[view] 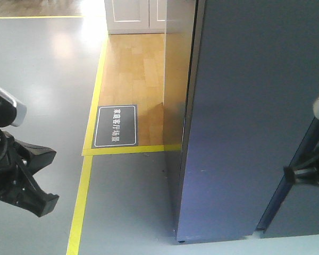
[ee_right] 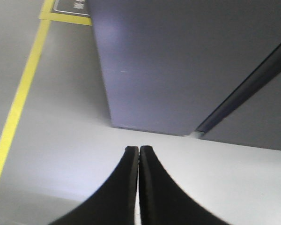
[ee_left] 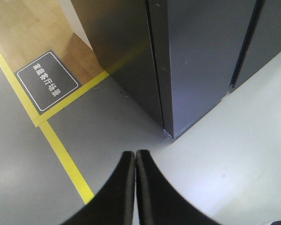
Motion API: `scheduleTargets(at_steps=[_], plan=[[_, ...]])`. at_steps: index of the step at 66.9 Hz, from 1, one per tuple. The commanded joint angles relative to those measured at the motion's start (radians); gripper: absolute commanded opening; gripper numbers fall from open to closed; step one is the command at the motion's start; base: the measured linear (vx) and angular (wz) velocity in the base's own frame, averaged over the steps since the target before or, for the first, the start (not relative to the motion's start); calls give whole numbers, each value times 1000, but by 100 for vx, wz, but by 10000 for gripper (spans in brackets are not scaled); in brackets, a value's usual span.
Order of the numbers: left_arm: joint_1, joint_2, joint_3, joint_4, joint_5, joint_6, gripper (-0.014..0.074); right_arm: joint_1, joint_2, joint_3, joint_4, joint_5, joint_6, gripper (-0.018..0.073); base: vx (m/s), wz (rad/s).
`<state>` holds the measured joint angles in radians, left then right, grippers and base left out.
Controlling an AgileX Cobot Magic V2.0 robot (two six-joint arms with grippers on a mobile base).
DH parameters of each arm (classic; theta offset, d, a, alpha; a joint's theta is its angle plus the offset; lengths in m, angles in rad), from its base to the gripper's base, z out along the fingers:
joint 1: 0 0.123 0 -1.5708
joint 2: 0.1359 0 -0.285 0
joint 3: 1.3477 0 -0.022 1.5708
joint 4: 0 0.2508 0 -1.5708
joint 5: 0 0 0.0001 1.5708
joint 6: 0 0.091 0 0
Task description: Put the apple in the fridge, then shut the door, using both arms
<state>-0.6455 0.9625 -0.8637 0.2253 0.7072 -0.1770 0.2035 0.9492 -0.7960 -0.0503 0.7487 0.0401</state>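
Note:
The fridge (view: pixel 176 79) is a tall dark grey-blue box that fills the right half of the front view. Its door (view: pixel 250 117) lies flat against the body, so no white interior shows. The apple is out of view in every frame. My left gripper (ee_left: pixel 135 153) is shut with nothing between its fingers and hangs over the grey floor, short of the fridge's front left corner (ee_left: pixel 171 133). My right gripper (ee_right: pixel 138 148) is also shut and empty, over the pale floor before the door (ee_right: pixel 178 61). In the front view the left arm (view: pixel 21 175) sits low left and the right arm (view: pixel 311 170) at the right edge.
Yellow tape lines (view: pixel 82 196) run along the grey floor left of the fridge. A dark floor sign (view: pixel 116 126) lies on a wooden floor patch (view: pixel 133 69). A white panelled cabinet (view: pixel 133 16) stands at the back. A dark seam (view: pixel 287 186) separates the door from another dark panel on its right.

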Motion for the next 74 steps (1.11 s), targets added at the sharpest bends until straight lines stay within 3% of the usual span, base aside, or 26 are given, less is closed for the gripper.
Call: scheduleTargets(at_steps=[1,33,74], plan=[[-3,-12,-23,14,-54,-12,-6,18,-112,25,29,-28,4,-3,0,0],[-3,-12,-23,14,-54,-12,-6,18,-512,160,37,204,4,-3,0,0],[-3,-12,-23,14,-54,-12,-6,18,-569,160,18,217,3,-3,0,0]])
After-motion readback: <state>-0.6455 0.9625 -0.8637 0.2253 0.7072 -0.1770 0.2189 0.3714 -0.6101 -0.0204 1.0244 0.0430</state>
